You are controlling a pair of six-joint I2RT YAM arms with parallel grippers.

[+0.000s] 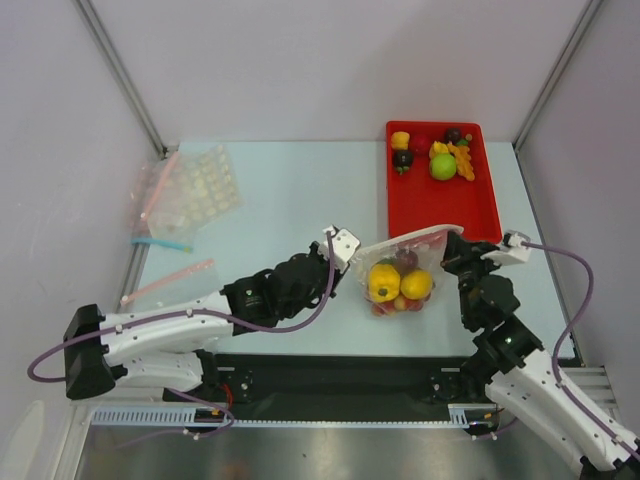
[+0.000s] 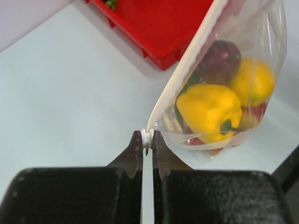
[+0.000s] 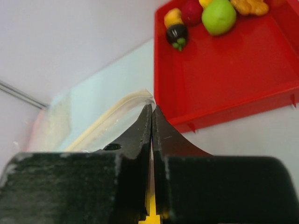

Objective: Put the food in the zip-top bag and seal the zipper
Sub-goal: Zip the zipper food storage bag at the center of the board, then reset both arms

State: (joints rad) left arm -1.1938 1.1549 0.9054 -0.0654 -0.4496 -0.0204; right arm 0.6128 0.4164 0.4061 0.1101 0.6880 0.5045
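The zip-top bag [image 1: 400,268] hangs between my two grippers, just in front of the red tray [image 1: 440,205]. Inside it lie a yellow pepper [image 2: 208,109], an orange-yellow piece [image 2: 254,79], a dark purple one [image 2: 219,58] and small red pieces. My left gripper [image 2: 147,140] is shut on the small white tab at the left end of the zipper [image 2: 187,60]. The right gripper [image 3: 152,109] is shut on the bag's right corner [image 3: 140,95]. More food stays in the tray: a green ball [image 3: 218,16], a dark purple piece [image 3: 177,33] and an orange one [image 1: 463,162].
Spare clear bags [image 1: 190,190] with pink and blue strips lie at the far left, with a loose pink strip [image 1: 170,280] nearer the front. The tray stands at the back right, near the right frame post [image 1: 555,75].
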